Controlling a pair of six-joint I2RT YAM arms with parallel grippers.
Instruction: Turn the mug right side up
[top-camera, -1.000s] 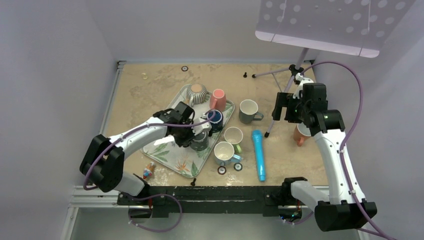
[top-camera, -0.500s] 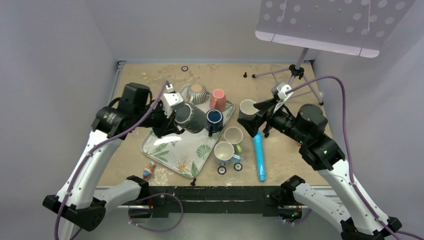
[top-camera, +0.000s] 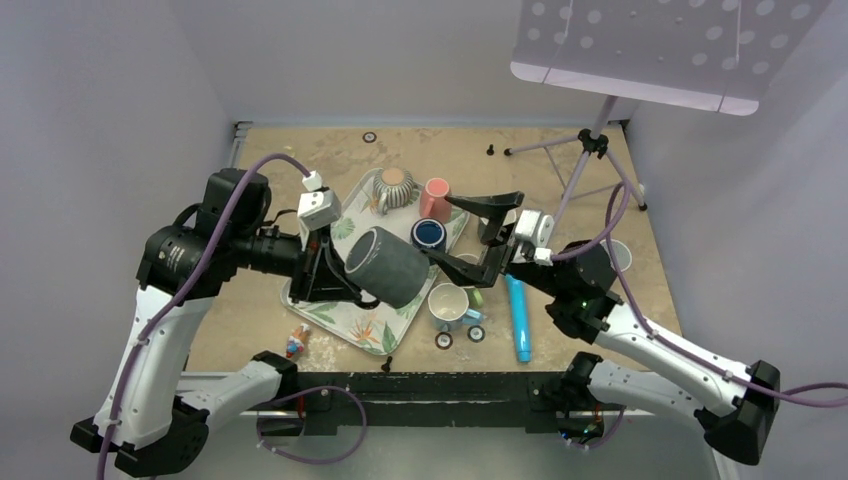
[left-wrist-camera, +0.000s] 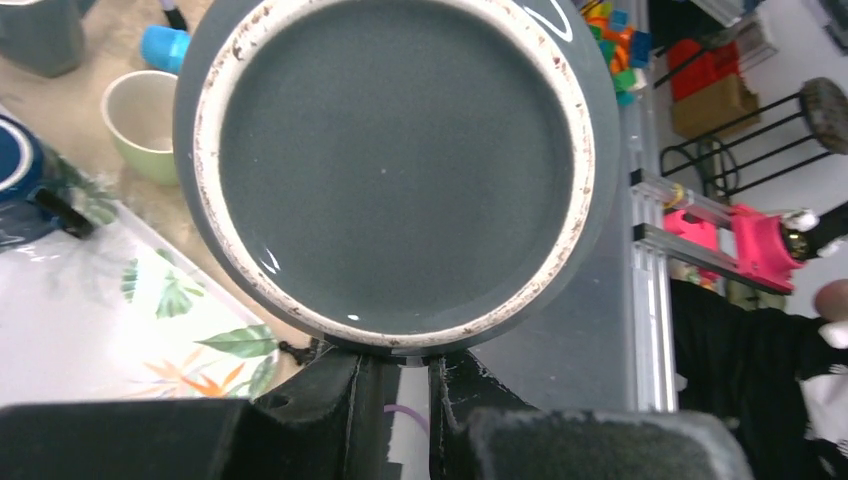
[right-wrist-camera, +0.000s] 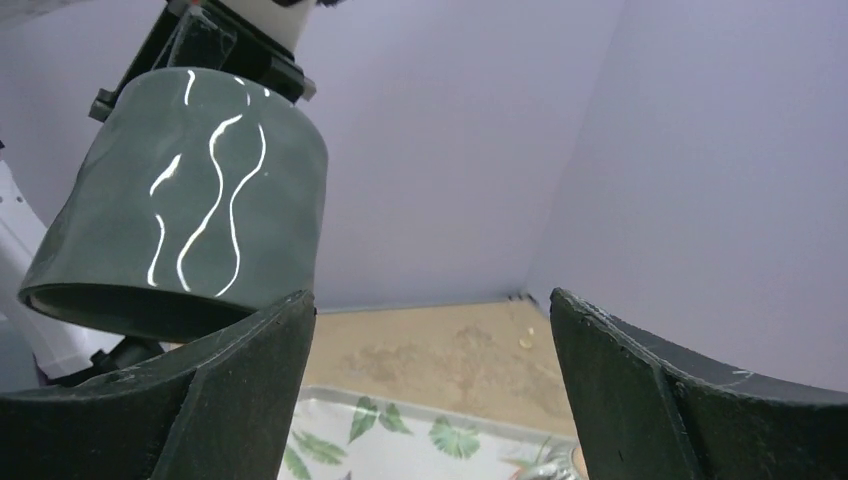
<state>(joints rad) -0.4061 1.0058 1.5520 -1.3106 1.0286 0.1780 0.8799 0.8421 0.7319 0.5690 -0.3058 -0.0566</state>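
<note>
The dark grey mug (top-camera: 385, 265) with white wavy lines hangs on its side in the air above the leaf-print tray (top-camera: 335, 312). My left gripper (top-camera: 328, 270) is shut on it at its edge. In the left wrist view the mug's round end (left-wrist-camera: 395, 165) fills the frame above my closed left gripper (left-wrist-camera: 405, 385). My right gripper (top-camera: 470, 235) is open, just right of the mug and not touching it. In the right wrist view the mug (right-wrist-camera: 190, 200) hangs at the upper left, beside the open right gripper (right-wrist-camera: 430, 300).
On the tray stand a striped upside-down mug (top-camera: 395, 187), a pink upside-down mug (top-camera: 435, 198) and a blue mug (top-camera: 428, 234). A pale mug (top-camera: 447, 303), a green mug (top-camera: 474, 296), a blue cylinder (top-camera: 518, 322) and a tripod stand (top-camera: 590, 150) are on the table.
My left arm has lifted the grey mug off the tray and carried it higher. My right arm has swung left, its open gripper now beside the mug.
</note>
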